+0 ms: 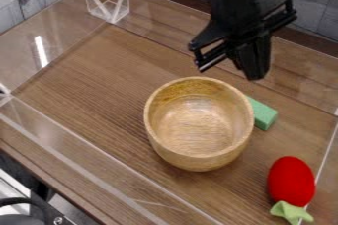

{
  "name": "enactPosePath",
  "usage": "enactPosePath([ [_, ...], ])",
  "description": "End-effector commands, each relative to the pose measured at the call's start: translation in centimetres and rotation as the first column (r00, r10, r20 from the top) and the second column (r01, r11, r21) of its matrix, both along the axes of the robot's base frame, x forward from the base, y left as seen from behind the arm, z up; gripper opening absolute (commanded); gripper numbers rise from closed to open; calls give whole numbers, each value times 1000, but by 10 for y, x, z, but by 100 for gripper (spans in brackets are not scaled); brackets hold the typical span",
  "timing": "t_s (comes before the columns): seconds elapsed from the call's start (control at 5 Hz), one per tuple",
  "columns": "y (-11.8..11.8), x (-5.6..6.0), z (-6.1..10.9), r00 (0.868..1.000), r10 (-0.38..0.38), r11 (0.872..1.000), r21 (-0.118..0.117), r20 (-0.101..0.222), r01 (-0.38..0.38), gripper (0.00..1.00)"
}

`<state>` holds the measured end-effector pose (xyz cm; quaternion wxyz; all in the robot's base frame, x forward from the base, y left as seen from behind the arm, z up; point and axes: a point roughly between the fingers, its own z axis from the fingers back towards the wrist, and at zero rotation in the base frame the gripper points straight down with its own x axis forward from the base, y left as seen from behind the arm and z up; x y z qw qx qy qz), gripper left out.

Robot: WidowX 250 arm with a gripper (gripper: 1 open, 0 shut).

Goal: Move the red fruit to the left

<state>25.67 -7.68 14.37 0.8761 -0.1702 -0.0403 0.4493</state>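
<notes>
The red fruit [292, 181] lies on the wooden table [93, 81], down and to the right of the wooden bowl [199, 122], near the lower right corner of the view and apart from the bowl's rim. Its red body points up-frame; its light green leafy cap [294, 212] points toward the bottom edge. Nothing touches the fruit.

Wooden bowl: upright, roughly mid-table, inside appears empty. Taken as reference for all positions below.

Green block [263, 114]: flat, rectangular, lying on the table just beside the bowl's right rim, tilted diagonally. Whether it touches the rim cannot be told.

Gripper [251, 66]: black, hanging above the bowl's upper right rim, pointing steeply downward, held clear of the table. Fingers spread open with a wide gap visible between the tips; nothing held between them. It is well apart from the fruit, which sits on the far lower side of the bowl from it.

Clear plastic barrier [40, 51]: runs along the table edge to the left of the bowl, with a small clear stand [107, 5] at the far upper left.
</notes>
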Motion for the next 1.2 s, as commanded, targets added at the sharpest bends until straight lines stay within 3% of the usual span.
enactPosePath([
  [0.0,-14,-17,2,999,-31,1000,6,45,30,0],
  [0.4,15,-1,0,992,-89,996,26,84,87,0],
  [1.0,4,-9,1,977,-185,983,43,106,181,0],
])
